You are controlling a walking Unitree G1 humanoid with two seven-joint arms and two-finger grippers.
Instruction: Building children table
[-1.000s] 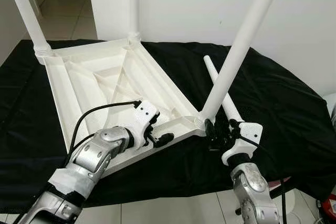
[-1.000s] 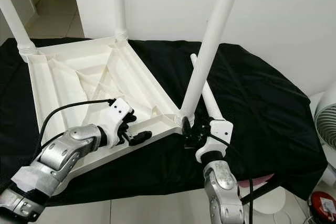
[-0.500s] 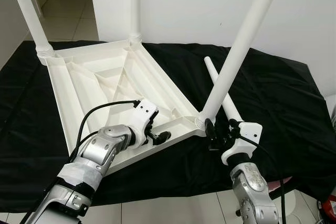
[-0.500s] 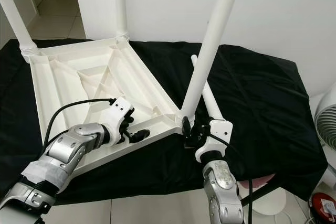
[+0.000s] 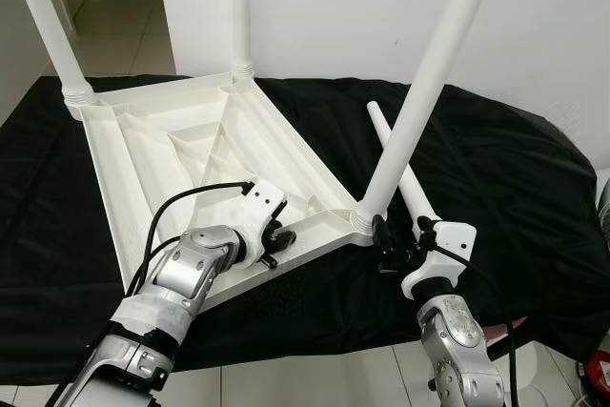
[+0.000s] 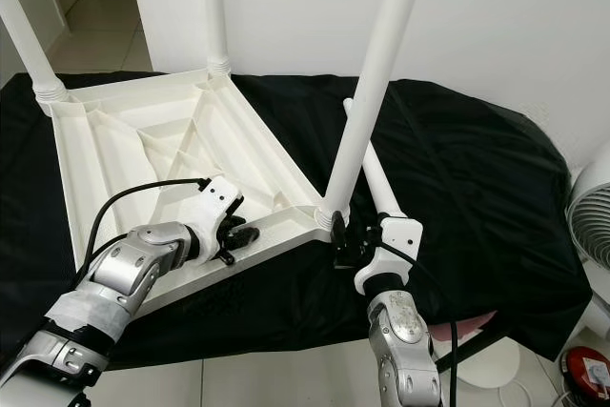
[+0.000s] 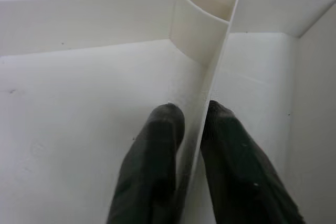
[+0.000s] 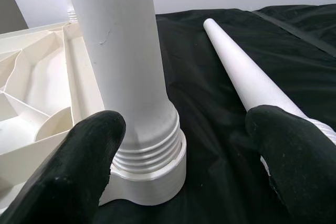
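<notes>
Left eye view: black cloth (image 5: 496, 169) under upturned white table (image 5: 181, 154), tiled floor (image 5: 124, 35) behind.

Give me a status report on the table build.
Left hand pinching a tabletop rib. Right hand open beside the near corner leg. Fourth leg loose on the black cloth.

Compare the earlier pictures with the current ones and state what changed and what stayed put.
The left hand moved in from the tabletop's near edge and closed its fingers on a thin rib. The right hand stayed open at the base of the near leg, and the loose leg stayed on the black cloth.
</notes>
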